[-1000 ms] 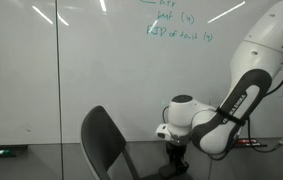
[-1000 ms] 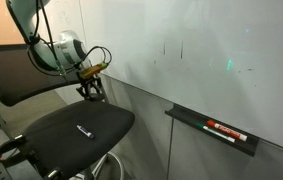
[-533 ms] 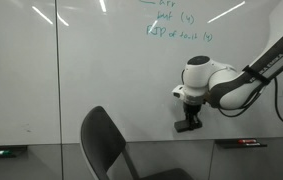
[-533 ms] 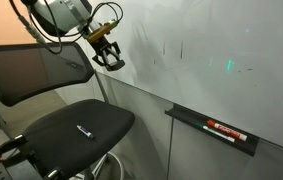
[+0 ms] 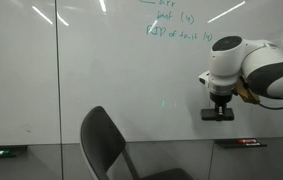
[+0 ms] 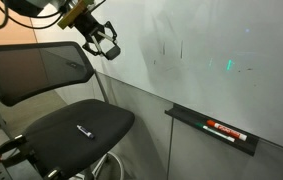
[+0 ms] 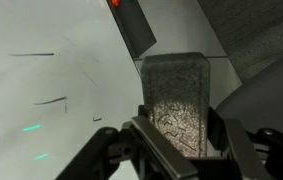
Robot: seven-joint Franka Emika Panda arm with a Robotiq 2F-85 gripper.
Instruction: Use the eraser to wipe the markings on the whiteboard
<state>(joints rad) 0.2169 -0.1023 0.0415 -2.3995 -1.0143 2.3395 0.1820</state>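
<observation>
- The eraser (image 7: 178,90) is sitting upright between my two fingers in the wrist view, with its speckled tan face turned to the camera.
- My gripper (image 7: 178,125) is pinching the block from both sides, so the jaws are closing on it rather than spreading free.
- In an exterior view the gripper (image 5: 218,112) is hanging in front of the whiteboard (image 5: 81,80), below the green handwriting (image 5: 176,25). I cannot tell whether the block is touching the surface.
- In an exterior view the gripper (image 6: 106,45) is hovering near the board, above the chair (image 6: 71,120), with a few thin dark strokes (image 6: 171,50) lying off to one side of it.
- A small marker (image 6: 83,129) is lying on the chair seat, and the marker tray (image 6: 186,116) is carrying a red marker (image 6: 224,130).
- Progress, as I am judging it: the pick-up is done and the eraser is at board height, but the green writing and the dark strokes are showing no smear, so all the wiping is left.
</observation>
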